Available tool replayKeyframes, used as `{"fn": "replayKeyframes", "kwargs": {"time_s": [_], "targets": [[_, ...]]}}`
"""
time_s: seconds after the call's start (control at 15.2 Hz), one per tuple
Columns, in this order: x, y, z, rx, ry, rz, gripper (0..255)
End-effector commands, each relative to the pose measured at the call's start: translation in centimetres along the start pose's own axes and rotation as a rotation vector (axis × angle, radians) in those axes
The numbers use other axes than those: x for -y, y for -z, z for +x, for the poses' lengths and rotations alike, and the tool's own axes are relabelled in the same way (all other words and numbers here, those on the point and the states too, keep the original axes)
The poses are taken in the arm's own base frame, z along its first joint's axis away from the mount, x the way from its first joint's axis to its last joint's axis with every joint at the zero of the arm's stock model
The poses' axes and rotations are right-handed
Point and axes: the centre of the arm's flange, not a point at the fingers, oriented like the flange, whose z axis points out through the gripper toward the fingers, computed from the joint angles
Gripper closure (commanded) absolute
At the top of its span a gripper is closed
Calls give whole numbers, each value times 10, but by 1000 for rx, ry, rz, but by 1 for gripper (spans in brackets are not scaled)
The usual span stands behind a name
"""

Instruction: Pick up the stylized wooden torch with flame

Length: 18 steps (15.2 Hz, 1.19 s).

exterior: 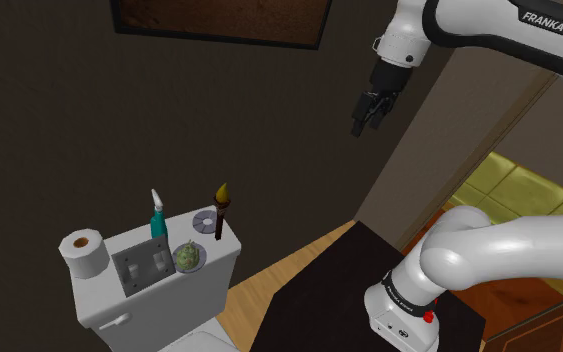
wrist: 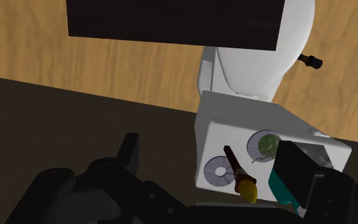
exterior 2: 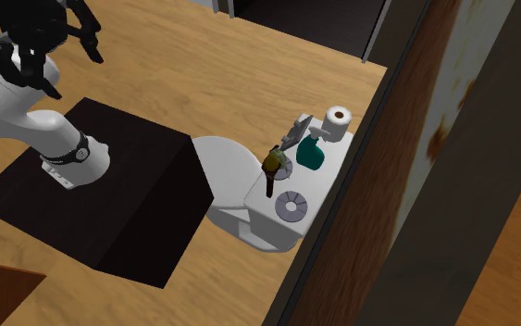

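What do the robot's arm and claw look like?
The arm is smooth, rounded and white, with dark joints. White FRANKA lettering runs along a darker stretch of the upper link, and a small red dot sits near the base. The gripper is all black and blocky, with two fingers.

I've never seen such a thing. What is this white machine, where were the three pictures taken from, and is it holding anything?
The white machine is a robot arm standing on a black box next to a toilet. One picture looks from beside its base, one from high across the room, one from a camera on its black two-fingered hand. On the toilet tank are a paper roll, a teal spray bottle, a silver disc, a green round thing and a small brown torch with a yellow flame. The hand hangs high above them, fingers apart, holding nothing.
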Motion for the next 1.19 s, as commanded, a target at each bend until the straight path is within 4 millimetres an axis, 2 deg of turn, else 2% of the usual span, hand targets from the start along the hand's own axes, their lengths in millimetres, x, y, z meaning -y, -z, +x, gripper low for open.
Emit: {"fn": "replayKeyframes", "kwargs": {"time_s": [0.0, 1.12], "targets": [[0, 0, 0, 0, 0, 0, 0], [84, -166, 116, -36, -16, 30, 0]]}}
